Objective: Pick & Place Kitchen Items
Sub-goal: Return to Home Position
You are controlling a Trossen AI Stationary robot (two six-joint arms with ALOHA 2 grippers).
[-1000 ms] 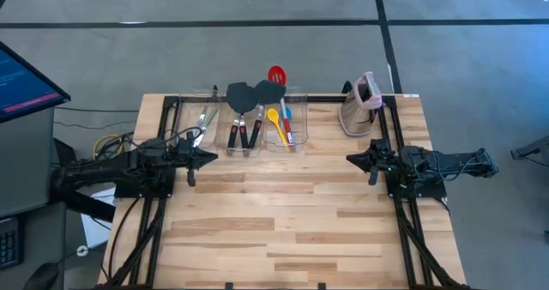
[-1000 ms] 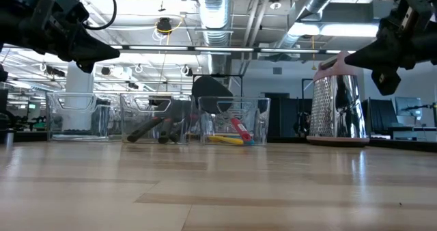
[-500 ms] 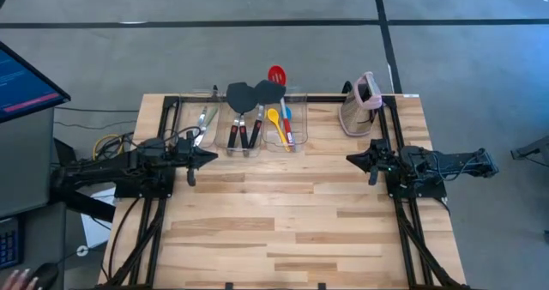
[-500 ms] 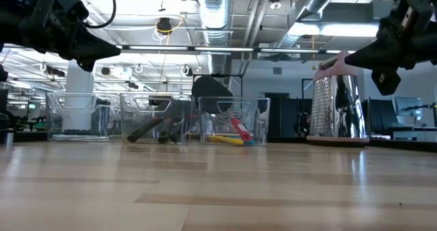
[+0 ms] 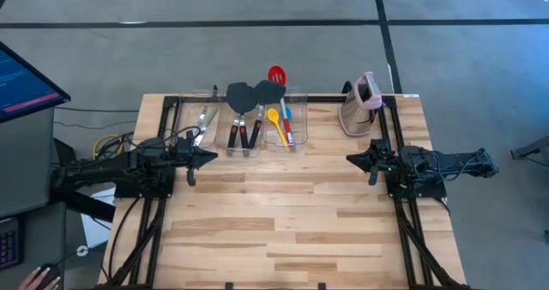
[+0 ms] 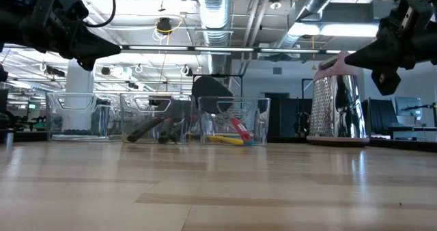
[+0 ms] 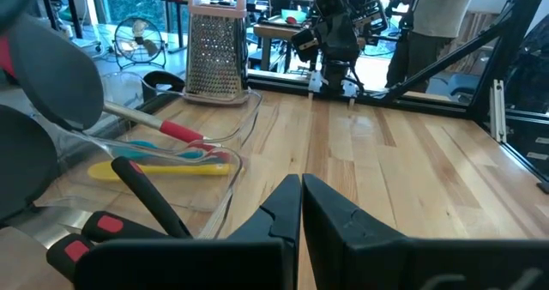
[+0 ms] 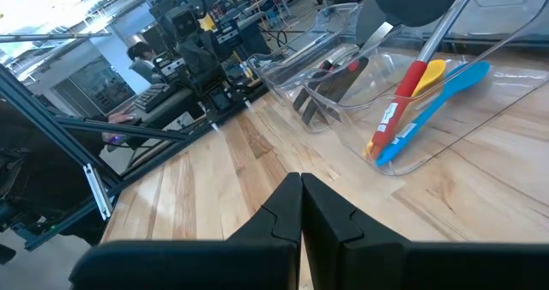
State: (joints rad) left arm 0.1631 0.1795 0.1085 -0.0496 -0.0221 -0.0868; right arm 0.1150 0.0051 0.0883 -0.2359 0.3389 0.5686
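Left tool (image 5: 214, 158), right tool (image 5: 349, 159): pinched narrow, empty, at desk (image 5: 283, 230) sides. Spatulas (image 5: 243, 95) in middle bin (image 5: 244, 154); spoons (image 5: 274, 118) in right bin (image 5: 297, 144). Risk: overhanging heads; a knock could tip them out.

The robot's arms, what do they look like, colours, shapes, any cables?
The left arm and right arm are black and blocky, with thin black cables looping along them. The left tool and right tool each taper to two dark wedge-shaped fingers.
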